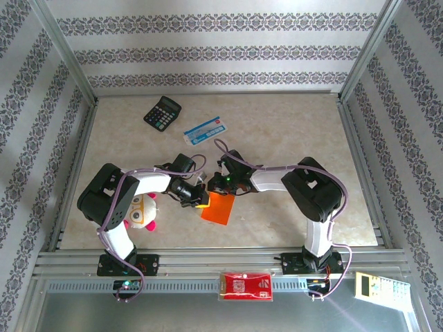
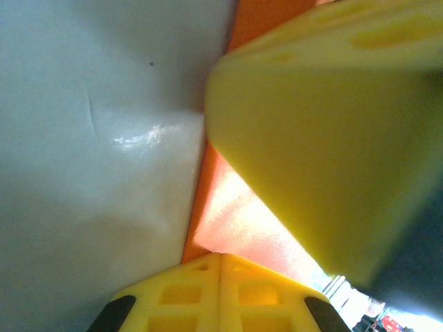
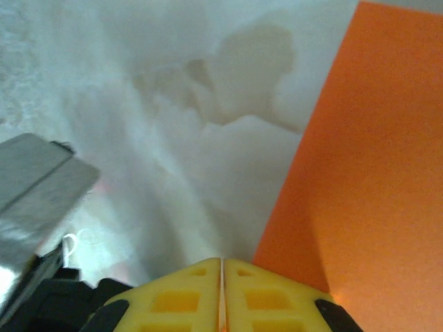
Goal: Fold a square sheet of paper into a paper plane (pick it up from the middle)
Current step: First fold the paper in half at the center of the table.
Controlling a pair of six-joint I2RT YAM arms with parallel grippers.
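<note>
Big picture first: a pale marbled bench (image 1: 297, 131), with the left arm (image 1: 128, 190) and the right arm (image 1: 311, 187) both bent in over its near middle, almost nose to nose. Between them sits the square sheet of paper (image 1: 218, 209), bright orange, with no crease I can make out. It lies near the front edge, its upper corner up among the hands.

The left hand (image 1: 196, 198) has its fingers pressed together. Its wrist view shows orange running right into the seam, so I read that as a pinch on the sheet's edge. The right hand (image 1: 223, 185) is nearly closed, with the sheet right alongside its tips. Whether it nips the paper, I can't tell.

This looks like the very start: lifting the sheet and setting up the first fold. To do it well, keep the left pinch firm but shallow, and lift slowly so the thin paper doesn't buckle. Bring the edges square before any crease goes down. The hands are crowded too, with a yellow finger (image 2: 325, 138) of the right hand looming just beside the left tips.
</note>
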